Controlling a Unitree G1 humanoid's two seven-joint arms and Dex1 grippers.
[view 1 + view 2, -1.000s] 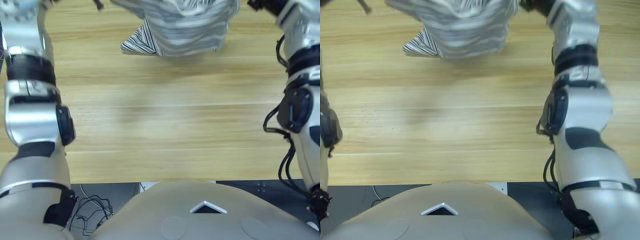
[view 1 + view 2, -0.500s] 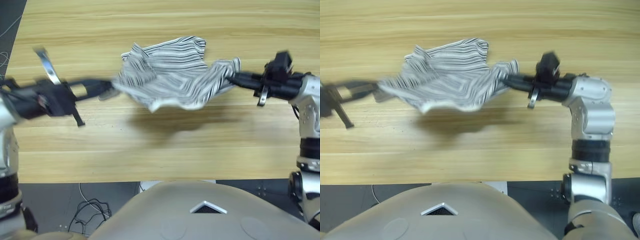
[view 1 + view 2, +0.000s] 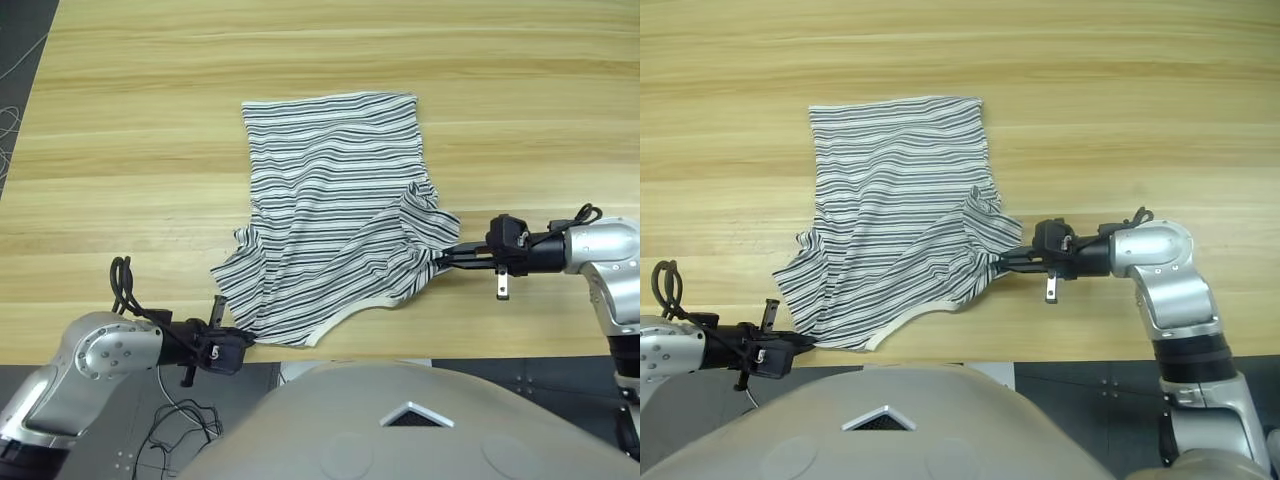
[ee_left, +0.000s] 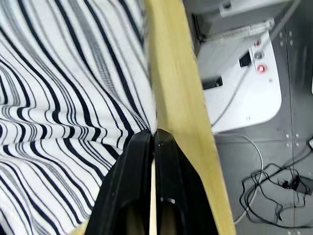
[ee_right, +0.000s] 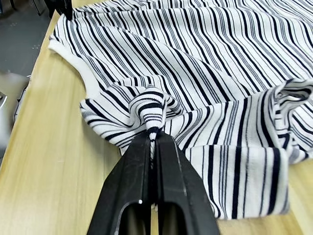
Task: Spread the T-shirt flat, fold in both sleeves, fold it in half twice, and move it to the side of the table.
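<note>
A black-and-white striped T-shirt [image 3: 330, 210] lies on the wooden table [image 3: 120, 150], its far hem flat and its near part bunched. My left gripper [image 3: 240, 340] is shut on the shirt's near left corner at the table's front edge; the left wrist view shows its fingers [image 4: 142, 161] pinching striped cloth [image 4: 58, 98]. To the right, my right gripper [image 3: 440, 257] is shut on a gathered fold at the shirt's right side. In the right wrist view its fingers [image 5: 139, 166] clamp that fold of the T-shirt [image 5: 205, 73], and the sleeve is crumpled beside them.
Wood stretches bare to the left, right and beyond the shirt. Below the table's front edge [image 3: 150, 362] are cables [image 3: 185, 410] on a dark floor, and a white box [image 4: 239, 73] stands beneath the table.
The shirt was held up in the air between both grippers; it has come down onto the table and now lies mostly spread. Both arms have dropped low and pulled toward the front edge.
</note>
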